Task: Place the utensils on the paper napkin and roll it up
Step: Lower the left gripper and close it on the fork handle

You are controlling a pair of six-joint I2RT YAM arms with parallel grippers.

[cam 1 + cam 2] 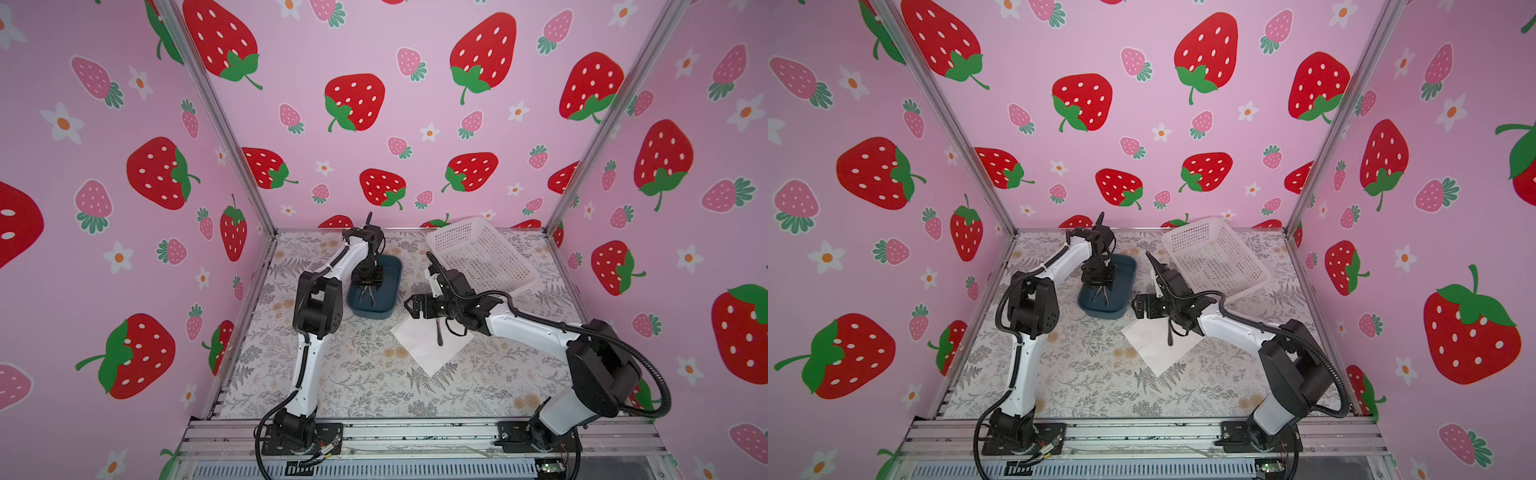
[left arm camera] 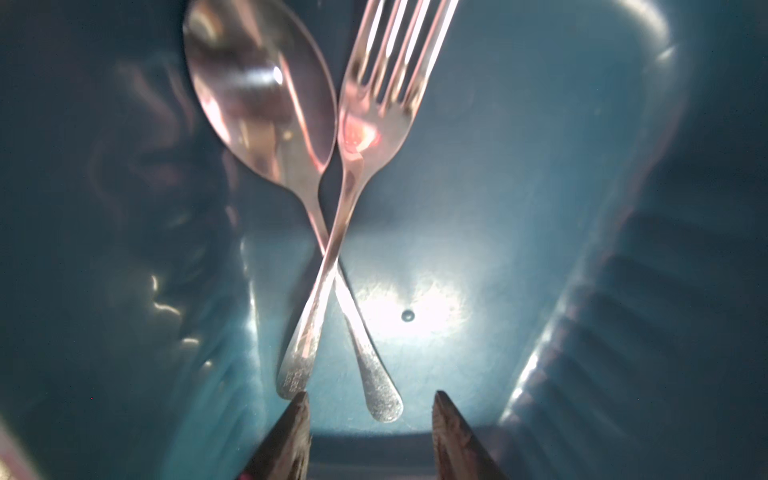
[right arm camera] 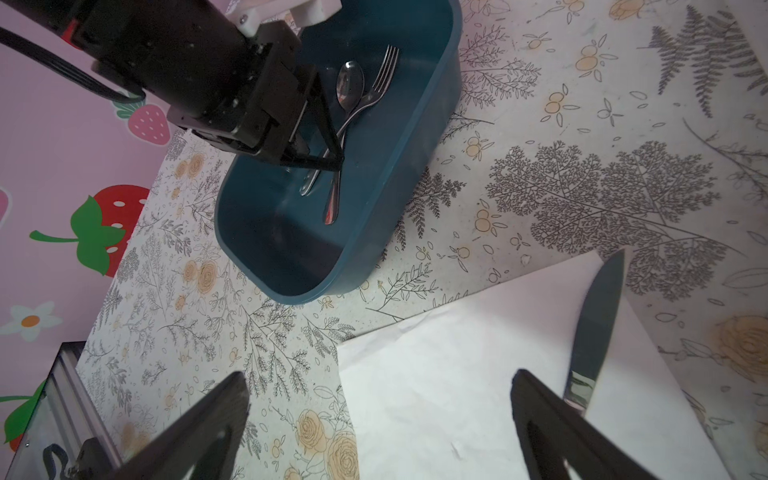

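A spoon (image 2: 257, 91) and a fork (image 2: 390, 83) lie crossed at their handles on the floor of the blue tub (image 3: 415, 174). My left gripper (image 2: 370, 397) reaches down into the tub in both top views (image 1: 368, 297). It is open: the end of the spoon's handle lies between its fingertips and the end of the fork's handle sits just off one tip. The knife (image 3: 598, 324) rests on the white paper napkin (image 3: 457, 374), which lies flat on the table (image 1: 424, 345). My right gripper (image 3: 378, 376) hovers wide open and empty over the napkin's corner nearest the tub (image 1: 1138, 307).
A white perforated basket (image 1: 482, 253) sits tilted at the back right, behind the right arm. The tub (image 1: 1129, 274) stands left of the napkin, a short gap apart. Strawberry-print walls close in three sides of the floral tabletop (image 1: 353, 374).
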